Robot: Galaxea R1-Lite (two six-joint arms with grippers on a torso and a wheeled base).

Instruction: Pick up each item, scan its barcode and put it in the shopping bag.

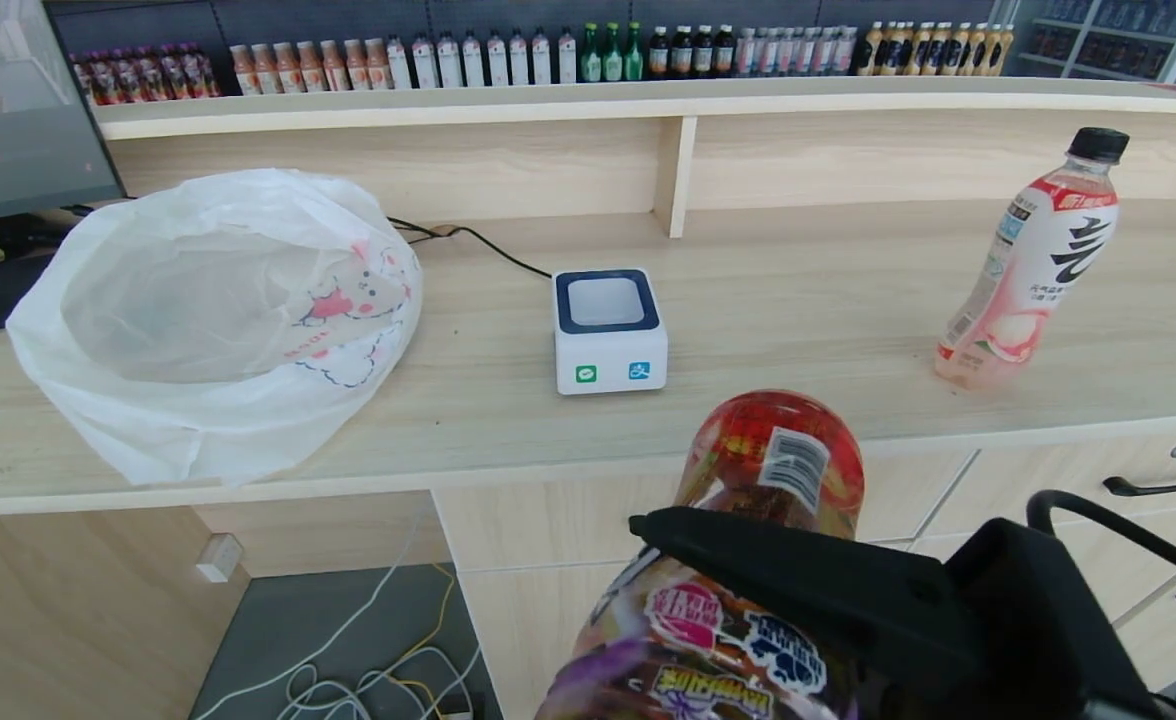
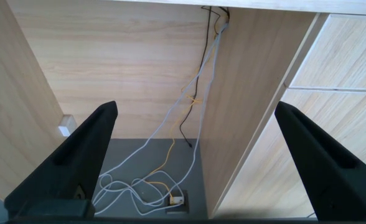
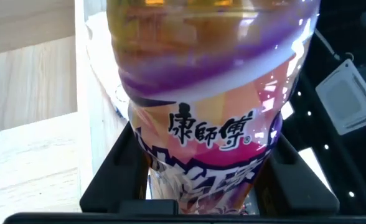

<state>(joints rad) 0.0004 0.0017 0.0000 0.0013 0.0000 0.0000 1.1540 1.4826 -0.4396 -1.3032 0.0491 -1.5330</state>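
- The bottle (image 1: 748, 520) with the bright red and purple label is held by the right gripper (image 3: 211, 180); the fingers are shut tight on its two sides
- The bottle is held tilted in the air, on the near side of the counter (image 1: 808, 330) and not yet over it
- The scanner (image 1: 608, 330) is a little way off, further in on the counter and more to the left
- The barcode (image 1: 793, 468) on the bottle is turned up, towards the head, so it is not facing the scanner's glass top
- The step in hand is judged to be the scan: the bottle is picked up, but it is not yet shown to the scanner
- For the next move, the bottle needs to be carried over the scanner and turned so that the barcode looks down at the glass
- After that, the bottle is to be taken further left and let go into the shopping bag (image 1: 218, 310), which lies open on the counter and seems to be empty, though that is hard to tell through the thin plastic
- The left gripper (image 2: 195, 112) is down below the counter, with its fingers wide apart and nothing between them
- A second bottle, the pink bottle (image 1: 1033, 260) with a black cap, stands upright on the counter far to the right, waiting for its turn
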